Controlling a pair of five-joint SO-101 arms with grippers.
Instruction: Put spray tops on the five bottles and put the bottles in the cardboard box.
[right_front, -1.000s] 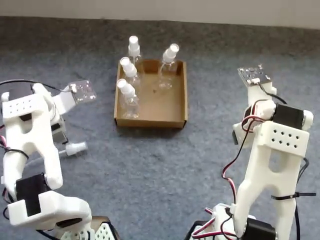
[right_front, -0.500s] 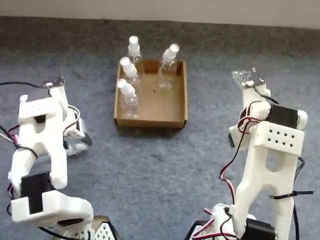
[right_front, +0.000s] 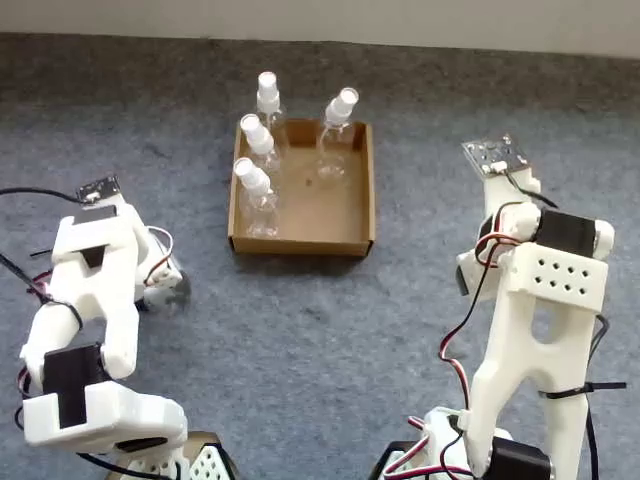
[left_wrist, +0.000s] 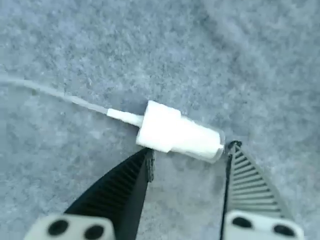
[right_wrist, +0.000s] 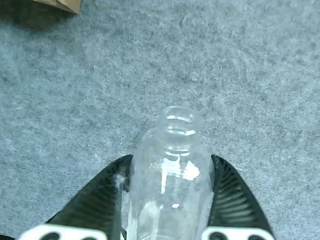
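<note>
I see left claw (left_wrist: 191, 151) spread wide; white plastic spray top (left_wrist: 175, 132) lies flat on fuzzy grey carpet (left_wrist: 75, 40) at its fingertips, thin dip tube (left_wrist: 60, 95) pointing away. Right claw (right_wrist: 170, 161) clamps clear open-necked bottle (right_wrist: 176, 131) between ribbed black fingers (right_wrist: 227, 195).

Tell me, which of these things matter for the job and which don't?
Job: cardboard box; four capped bottles; uncapped bottle in the right gripper; loose spray top between the open fingers of the left gripper.
Just there: grey carpet; the arms' wires.
</note>
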